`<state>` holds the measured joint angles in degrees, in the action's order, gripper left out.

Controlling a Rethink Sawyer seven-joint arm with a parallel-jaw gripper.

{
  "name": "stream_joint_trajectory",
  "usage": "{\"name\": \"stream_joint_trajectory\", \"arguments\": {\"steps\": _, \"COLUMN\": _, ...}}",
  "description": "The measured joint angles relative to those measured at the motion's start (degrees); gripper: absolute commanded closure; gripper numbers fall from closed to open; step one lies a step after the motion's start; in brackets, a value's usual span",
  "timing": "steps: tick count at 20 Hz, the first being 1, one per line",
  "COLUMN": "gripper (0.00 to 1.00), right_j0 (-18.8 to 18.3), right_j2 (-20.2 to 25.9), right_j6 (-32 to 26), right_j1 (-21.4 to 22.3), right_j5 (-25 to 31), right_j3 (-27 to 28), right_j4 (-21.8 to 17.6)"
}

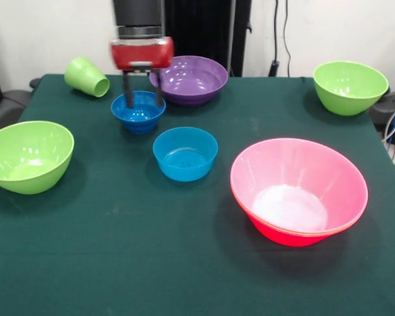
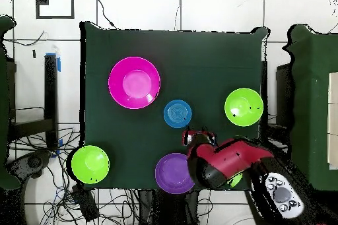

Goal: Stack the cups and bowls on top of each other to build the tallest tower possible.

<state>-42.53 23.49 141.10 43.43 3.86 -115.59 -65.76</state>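
My gripper point(image 1: 143, 97) is open and hangs low over a small blue bowl point(image 1: 138, 112) at the back of the table, its fingers point(image 1: 128, 94) reaching down to the rim. In the overhead view the gripper point(image 2: 196, 134) hides that bowl. A second small blue bowl point(image 1: 185, 153) point(image 2: 177, 113) stands alone mid-table. The tower point(image 1: 298, 191) point(image 2: 134, 82) is a pile of nested big bowls showing pink, with a second rim just beneath. A purple bowl point(image 1: 189, 79) point(image 2: 174, 173) stands right behind the gripper. The light-green cup point(image 1: 87, 77) lies on its side at the back. The orange tumbler is out of view.
One green bowl point(image 1: 27, 156) point(image 2: 243, 107) stands at the left edge in the front view, another point(image 1: 350, 86) point(image 2: 90, 163) at the back right corner. The dark green tablecloth point(image 1: 131, 250) covers the table. Cables and black stands lie around the table.
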Motion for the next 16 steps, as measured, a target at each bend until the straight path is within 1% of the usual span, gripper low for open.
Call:
{"name": "stream_joint_trajectory", "arguments": {"steps": 2, "gripper": 0.00, "right_j0": 3.42, "right_j2": -2.10, "right_j6": 0.00, "right_j1": 0.18, "right_j5": -1.29, "right_j3": -0.15, "right_j4": 0.49}}
{"name": "stream_joint_trajectory", "arguments": {"steps": 3, "gripper": 0.00, "right_j0": 6.37, "right_j2": -3.89, "right_j6": 0.00, "right_j1": 0.54, "right_j5": -2.45, "right_j3": -0.51, "right_j4": 1.42}}
{"name": "stream_joint_trajectory", "arguments": {"steps": 5, "gripper": 0.00, "right_j0": 9.67, "right_j2": -6.05, "right_j6": 0.00, "right_j1": 1.24, "right_j5": -3.55, "right_j3": -1.34, "right_j4": 3.48}}
{"name": "stream_joint_trajectory", "arguments": {"steps": 8, "gripper": 0.00, "right_j0": 11.97, "right_j2": -7.75, "right_j6": 0.02, "right_j1": 2.01, "right_j5": -4.02, "right_j3": -2.17, "right_j4": 5.46}}
{"name": "stream_joint_trajectory", "arguments": {"steps": 9, "gripper": 0.00, "right_j0": 14.15, "right_j2": -9.74, "right_j6": 0.02, "right_j1": 2.67, "right_j5": -4.29, "right_j3": -2.90, "right_j4": 7.54}}
{"name": "stream_joint_trajectory", "arguments": {"steps": 11, "gripper": 0.00, "right_j0": 15.68, "right_j2": -11.25, "right_j6": 0.02, "right_j1": 3.13, "right_j5": -4.37, "right_j3": -3.41, "right_j4": 9.08}}
{"name": "stream_joint_trajectory", "arguments": {"steps": 12, "gripper": 0.00, "right_j0": 17.07, "right_j2": -12.97, "right_j6": 0.02, "right_j1": 3.62, "right_j5": -4.36, "right_j3": -4.02, "right_j4": 11.11}}
{"name": "stream_joint_trajectory", "arguments": {"steps": 14, "gripper": 0.00, "right_j0": 17.55, "right_j2": -13.84, "right_j6": 0.02, "right_j1": 3.86, "right_j5": -4.39, "right_j3": -4.47, "right_j4": 12.48}}
{"name": "stream_joint_trajectory", "arguments": {"steps": 15, "gripper": 0.00, "right_j0": 17.71, "right_j2": -14.86, "right_j6": 0.02, "right_j1": 4.12, "right_j5": -4.38, "right_j3": -5.11, "right_j4": 14.38}}
{"name": "stream_joint_trajectory", "arguments": {"steps": 16, "gripper": 0.00, "right_j0": 17.69, "right_j2": -15.26, "right_j6": 0.02, "right_j1": 4.20, "right_j5": -4.38, "right_j3": -5.36, "right_j4": 15.09}}
